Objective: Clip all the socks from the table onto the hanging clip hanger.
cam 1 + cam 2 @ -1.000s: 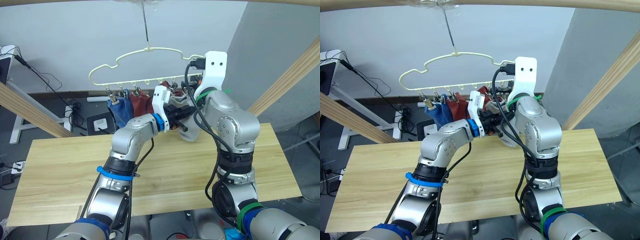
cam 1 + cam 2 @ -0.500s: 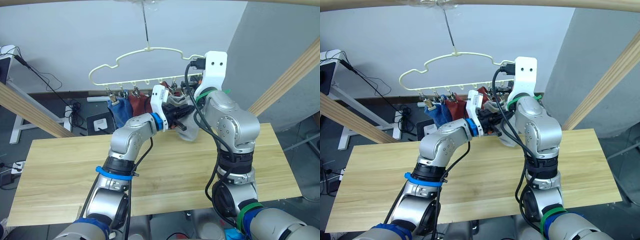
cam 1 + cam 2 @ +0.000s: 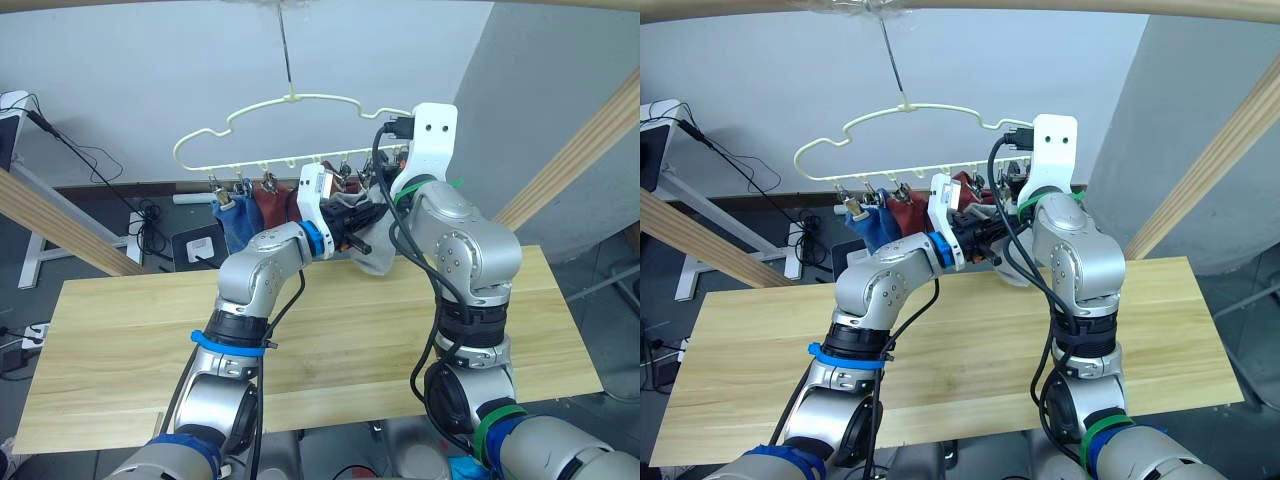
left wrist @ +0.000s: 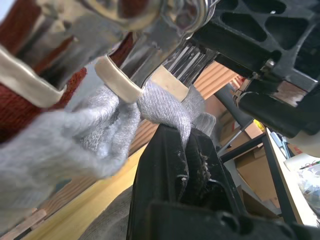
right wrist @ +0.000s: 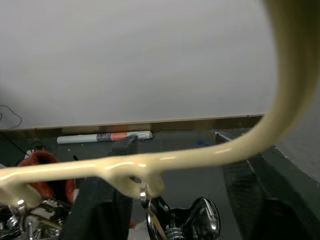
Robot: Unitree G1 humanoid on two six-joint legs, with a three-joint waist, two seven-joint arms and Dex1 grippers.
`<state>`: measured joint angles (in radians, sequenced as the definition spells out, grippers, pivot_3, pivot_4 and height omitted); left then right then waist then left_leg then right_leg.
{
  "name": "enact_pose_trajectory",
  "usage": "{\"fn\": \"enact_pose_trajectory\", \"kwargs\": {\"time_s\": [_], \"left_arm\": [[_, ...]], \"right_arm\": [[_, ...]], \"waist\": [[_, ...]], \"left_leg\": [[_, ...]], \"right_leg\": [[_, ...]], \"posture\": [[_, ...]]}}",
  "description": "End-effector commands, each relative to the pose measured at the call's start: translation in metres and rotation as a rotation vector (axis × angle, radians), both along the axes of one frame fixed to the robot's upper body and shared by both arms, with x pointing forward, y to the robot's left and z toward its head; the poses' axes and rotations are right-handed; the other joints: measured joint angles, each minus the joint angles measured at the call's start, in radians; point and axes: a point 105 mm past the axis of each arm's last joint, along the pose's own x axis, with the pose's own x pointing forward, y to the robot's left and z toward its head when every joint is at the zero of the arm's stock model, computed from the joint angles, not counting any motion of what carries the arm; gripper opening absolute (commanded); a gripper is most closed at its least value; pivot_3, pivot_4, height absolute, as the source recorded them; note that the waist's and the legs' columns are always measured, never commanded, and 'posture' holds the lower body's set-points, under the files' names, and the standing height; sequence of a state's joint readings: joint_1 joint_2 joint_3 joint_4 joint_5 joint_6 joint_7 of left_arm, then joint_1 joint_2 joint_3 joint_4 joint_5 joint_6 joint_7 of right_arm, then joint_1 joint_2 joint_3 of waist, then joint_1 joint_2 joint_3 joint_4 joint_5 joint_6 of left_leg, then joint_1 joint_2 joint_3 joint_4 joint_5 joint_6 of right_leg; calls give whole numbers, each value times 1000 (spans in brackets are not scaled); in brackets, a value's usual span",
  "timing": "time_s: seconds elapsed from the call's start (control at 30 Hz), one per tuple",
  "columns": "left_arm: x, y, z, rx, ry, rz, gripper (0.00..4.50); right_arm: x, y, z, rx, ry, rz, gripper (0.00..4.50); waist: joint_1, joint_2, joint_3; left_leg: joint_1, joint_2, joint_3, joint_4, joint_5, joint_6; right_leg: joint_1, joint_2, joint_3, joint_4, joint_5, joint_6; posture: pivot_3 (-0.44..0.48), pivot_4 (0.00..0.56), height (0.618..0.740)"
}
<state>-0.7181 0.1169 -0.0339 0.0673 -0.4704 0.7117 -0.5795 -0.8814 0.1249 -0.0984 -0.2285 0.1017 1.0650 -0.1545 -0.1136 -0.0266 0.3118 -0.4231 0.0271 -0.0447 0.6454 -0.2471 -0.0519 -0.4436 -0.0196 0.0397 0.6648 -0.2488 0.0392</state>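
The pale yellow clip hanger (image 3: 232, 124) hangs above the far edge of the table (image 3: 130, 330). Blue socks (image 3: 232, 222) and rust red socks (image 3: 276, 205) hang from its clips. My left gripper (image 3: 356, 236) is shut on the bunched edge of a light grey sock (image 4: 75, 130), holding it up against a clip with cream pads (image 4: 117, 82). The sock's free end (image 3: 375, 260) dangles below. My right gripper (image 3: 386, 182) is raised at the hanger's right end, right beside that clip (image 5: 185, 225) under the wire (image 5: 200, 155).
Slanted wooden beams stand at the left (image 3: 60, 225) and right (image 3: 580, 150). The hanger's hook wire (image 3: 287, 50) rises to a beam overhead. Cables and a desk leg (image 3: 40, 255) lie on the floor behind the table.
My left gripper has kept holding the grey sock at the row of clips. The hanger has swung slightly left. My right arm has stayed where it was.
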Motion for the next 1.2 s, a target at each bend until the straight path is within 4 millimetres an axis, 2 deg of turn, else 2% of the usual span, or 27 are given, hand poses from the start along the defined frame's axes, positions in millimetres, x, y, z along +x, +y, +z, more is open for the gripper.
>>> {"fn": "enact_pose_trajectory", "kwargs": {"time_s": [0.03, 0.07, 0.17, 0.3, 0.47, 0.57, 0.7, 0.8, 0.9, 1.03, 1.2], "left_arm": [[-6, -5, 15, -28, -50, -29, 8], [-7, -6, 15, -35, -41, -38, 8], [-12, -7, 11, -28, -20, -65, 793], [-18, -3, 5, 17, -32, -71, 1978], [-27, 10, 0, 35, -32, -44, 3450], [-35, 24, -8, 62, -28, -14, 3450], [-41, 33, -14, 83, -19, 16, 3450], [-50, 62, -35, 148, -9, 111, 3450], [-59, 88, -46, 166, 12, 203, 3450], [-70, 108, -52, 173, -5, 272, 3450], [-88, 146, -70, 197, -5, 441, 3450]], "right_arm": [[-5, 1, 12, 17, -47, 9, 2349], [-5, 1, 12, 16, -48, 9, 2349], [-6, 2, 11, 13, -46, 19, 2372], [-10, 3, 8, 6, -34, 62, 2372], [-25, 0, -6, -40, -11, 148, 2372], [-41, -12, -19, -101, -3, 195, 2372], [-52, -20, -27, -138, 9, 234, 2372], [-73, -36, -43, -191, 22, 298, 2372], [-90, -46, -57, -225, 22, 345, 2372], [-99, -55, -74, -226, 50, 353, 2372], [-109, -66, -101, -254, 32, 335, 2372]], "waist": [[0, 0, 0], [0, 0, 0], [0, 0, 0], [-1, 0, 0], [-1, 0, 0], [-1, 0, 0], [-1, 1, 1], [-2, 1, 1], [-2, 1, 1], [-1, 0, 0], [-1, -1, -3]], "left_leg": [[0, 0, 0, 0, 0, 0], [0, 0, 0, 0, 0, 0], [0, 0, 0, 0, 0, 0], [0, 0, 0, 0, 0, 0], [0, 0, 0, 0, 0, 0], [0, 0, 0, 0, 0, 0], [0, 0, 0, 0, 0, 0], [1, 0, -1, 0, 0, 0], [2, 1, 0, -1, 0, 0], [2, 0, 0, 1, 0, 0], [5, 1, 3, 0, 0, -1]], "right_leg": [[0, 0, 0, 0, 0, 0], [0, 0, 0, 0, 0, 0], [0, 0, 0, 0, 0, 0], [0, 0, 0, 0, 0, 0], [0, 0, 0, 0, 0, 0], [0, 0, 0, 0, 0, 0], [0, 0, 1, 0, 0, 0], [1, 1, 1, 0, 0, 1], [1, 1, 1, -1, -1, 1], [1, 1, 1, -1, -1, 2], [3, 1, 3, -2, -3, 6]], "posture": [[-195, 341, 740], [-197, 341, 740], [-196, 341, 740], [-197, 340, 740], [-193, 337, 740], [-196, 334, 740], [-209, 328, 740], [-209, 328, 740], [-218, 316, 740], [-213, 286, 740], [-204, 266, 740]]}}
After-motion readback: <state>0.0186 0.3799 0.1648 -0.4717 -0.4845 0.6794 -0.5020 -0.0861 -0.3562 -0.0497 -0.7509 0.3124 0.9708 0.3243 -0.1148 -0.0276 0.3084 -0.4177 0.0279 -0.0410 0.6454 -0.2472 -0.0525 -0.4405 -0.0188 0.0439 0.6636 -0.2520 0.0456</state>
